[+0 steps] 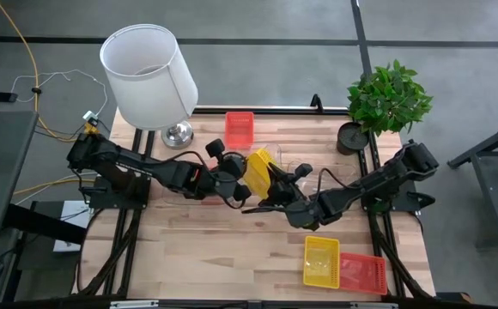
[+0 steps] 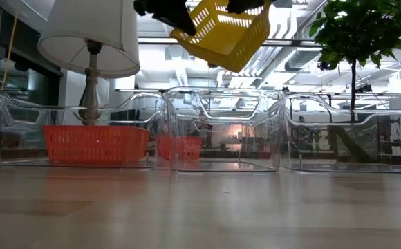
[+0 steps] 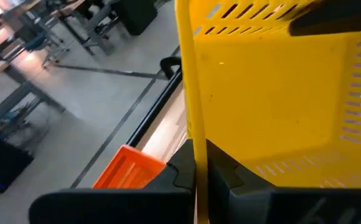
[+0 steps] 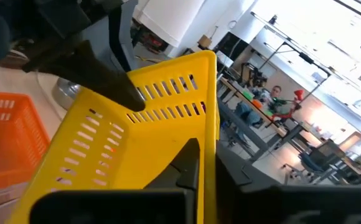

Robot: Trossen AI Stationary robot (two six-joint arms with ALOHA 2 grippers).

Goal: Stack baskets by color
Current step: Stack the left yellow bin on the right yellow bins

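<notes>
A yellow basket (image 1: 258, 169) hangs tilted high above the middle of the table, also seen in the low view as the yellow basket (image 2: 222, 30). My left gripper (image 3: 198, 163) is shut on it from the table's left, my right gripper (image 4: 206, 158) from the right. A red basket (image 1: 239, 129) rests on its bottom at the far middle. A second yellow basket (image 1: 321, 260) and a red basket (image 1: 362, 272) lie side by side near the front right. My left gripper pinches a wall of the yellow basket (image 3: 192, 118) edge-on between its two fingers, one finger on each face. The fingers come slanting down from the table's left. The basket is lifted clear of the table and tilted. My right gripper pinches the opposite slotted wall (image 4: 209, 124) at its edge between its two fingers, one on each face. It comes about level from the table's right. The basket hangs clear between both grippers.
A white lamp (image 1: 150, 73) stands at the far left and a potted plant (image 1: 388, 96) at the far right. Clear bins (image 2: 221, 131) stand in a row across the table under the raised basket. Bare wood lies at the front left.
</notes>
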